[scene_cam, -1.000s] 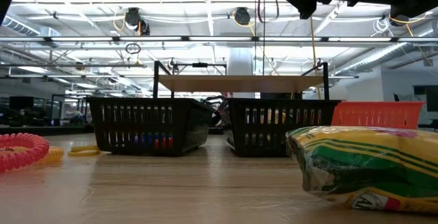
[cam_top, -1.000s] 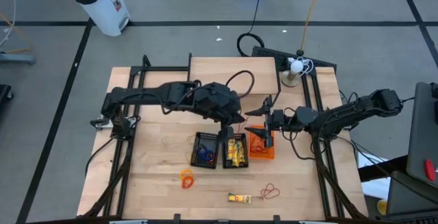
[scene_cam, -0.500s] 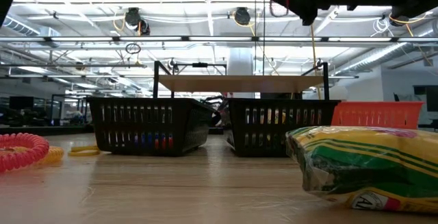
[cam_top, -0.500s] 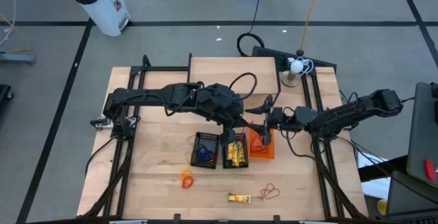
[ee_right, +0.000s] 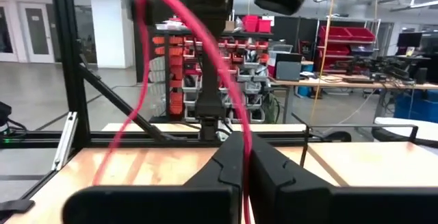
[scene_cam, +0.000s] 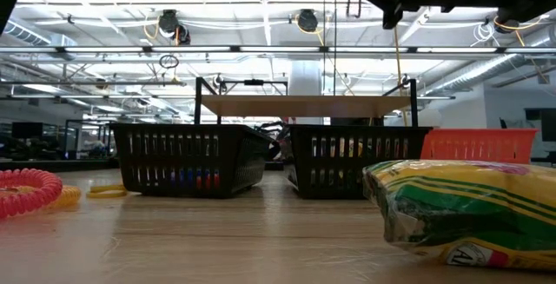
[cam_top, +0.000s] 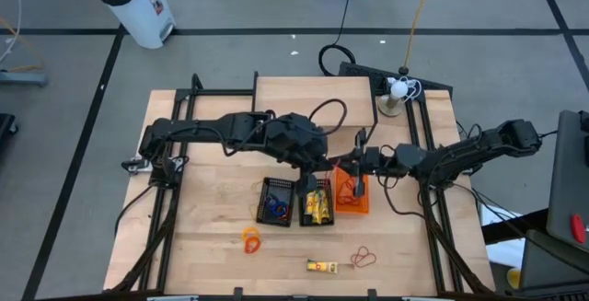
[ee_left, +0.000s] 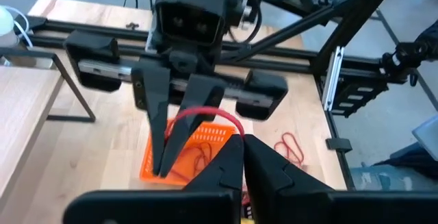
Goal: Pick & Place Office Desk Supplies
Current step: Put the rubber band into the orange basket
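**Counts on the table**

Three baskets are sitting mid-frame in the high view: two black baskets (cam_top: 276, 200) and one orange basket (cam_top: 351, 200). Two robot arms are reaching in, one from each side. Loose lower down are lying one orange coil (cam_top: 250, 238), one red coil, one yellow packet (cam_top: 322, 266), and one red rubber band (cam_top: 364, 258).

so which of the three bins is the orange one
The orange bin, rightmost in the row, under the right tool; the other two bins are black.
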Available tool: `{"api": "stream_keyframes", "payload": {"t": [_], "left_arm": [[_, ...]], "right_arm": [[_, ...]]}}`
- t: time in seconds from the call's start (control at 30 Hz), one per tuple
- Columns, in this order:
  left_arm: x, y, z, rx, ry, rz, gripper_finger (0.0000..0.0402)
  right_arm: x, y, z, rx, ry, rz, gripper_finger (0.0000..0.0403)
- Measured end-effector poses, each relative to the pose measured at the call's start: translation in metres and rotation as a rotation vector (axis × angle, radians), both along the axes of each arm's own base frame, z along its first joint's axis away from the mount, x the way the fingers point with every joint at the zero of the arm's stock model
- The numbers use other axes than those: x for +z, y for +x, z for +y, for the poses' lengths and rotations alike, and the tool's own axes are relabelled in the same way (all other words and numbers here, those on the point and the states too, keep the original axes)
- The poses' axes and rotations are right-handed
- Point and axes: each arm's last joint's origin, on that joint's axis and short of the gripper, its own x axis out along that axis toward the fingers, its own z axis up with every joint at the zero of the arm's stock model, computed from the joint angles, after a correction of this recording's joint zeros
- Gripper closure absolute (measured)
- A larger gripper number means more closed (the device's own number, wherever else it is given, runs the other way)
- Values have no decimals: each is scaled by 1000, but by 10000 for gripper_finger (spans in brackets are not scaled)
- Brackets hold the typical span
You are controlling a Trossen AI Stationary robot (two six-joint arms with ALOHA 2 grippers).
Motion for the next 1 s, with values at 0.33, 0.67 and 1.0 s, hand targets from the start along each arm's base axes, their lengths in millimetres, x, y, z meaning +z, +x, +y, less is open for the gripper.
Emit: {"api": "stream_keyframes", "payload": {"t": [0.33,0.67,1.0], "left_arm": [[-5,-4,2,-2,14,63,367],[6,-13,3,-9,31,40,324],[1,-39,9,172,95,241,307]], "right_arm": [[5,-7,-1,1,-2,13,403],[11,-21,-3,2,3,53,403],[15,-44,-7,5,70,144,403]]}}
